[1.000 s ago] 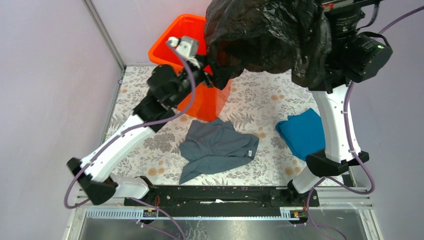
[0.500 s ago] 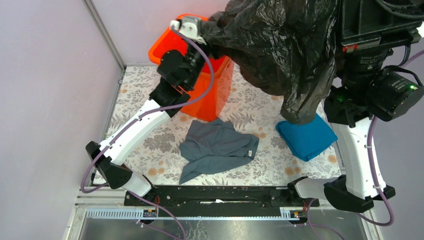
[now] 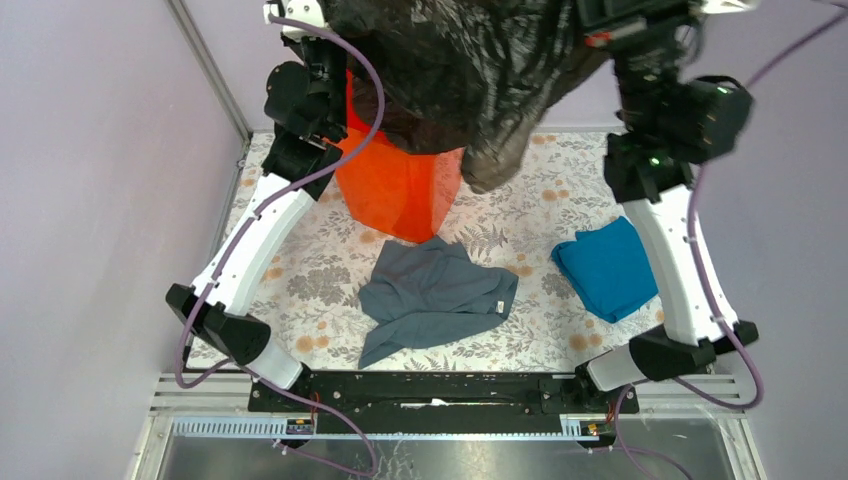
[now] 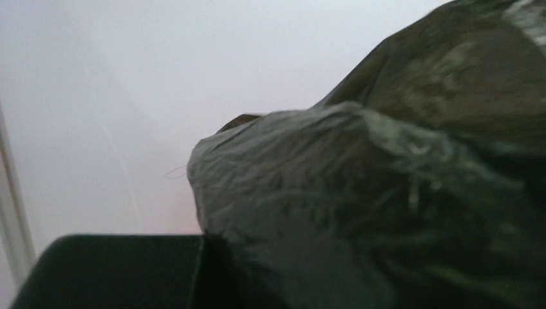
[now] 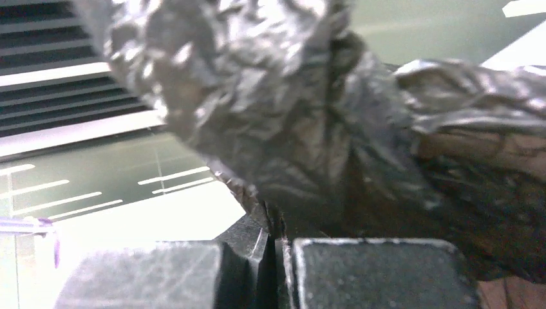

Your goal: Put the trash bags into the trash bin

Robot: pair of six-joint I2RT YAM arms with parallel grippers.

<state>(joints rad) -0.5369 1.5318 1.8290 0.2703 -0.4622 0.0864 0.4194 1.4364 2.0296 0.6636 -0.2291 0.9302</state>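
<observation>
Trash bags (image 3: pixel 470 70), really one big sheet of thin, glossy black film, hang in the air, stretched between our two wrists at the top of the overhead view. The sheet hides the mouth of the trash bin (image 3: pixel 395 185), so we cannot tell whether any of it is inside. A loose lobe sags past the bin's right side.

We judge the film very light, limp and slippery, with no shape of its own. It is likely to billow and cling rather than drop, and it looks thin enough to tear if dragged across a rim. We would hold it by a gathered bunch near the edge, not by a single layer.

The orange bin stands upright at the back of the table (image 3: pixel 300 290), left of centre, and looks stiff and steady. A grey cloth (image 3: pixel 435 295) lies just in front of it, and a blue cloth (image 3: pixel 605 265) lies well apart to the right.

Our right gripper (image 5: pixel 278 257) is pinched tight on a crumpled fold of film. Of our left gripper (image 4: pixel 206 270) we see one dark finger (image 4: pixel 109 270) with film heaped against it. That gripper is closed.
</observation>
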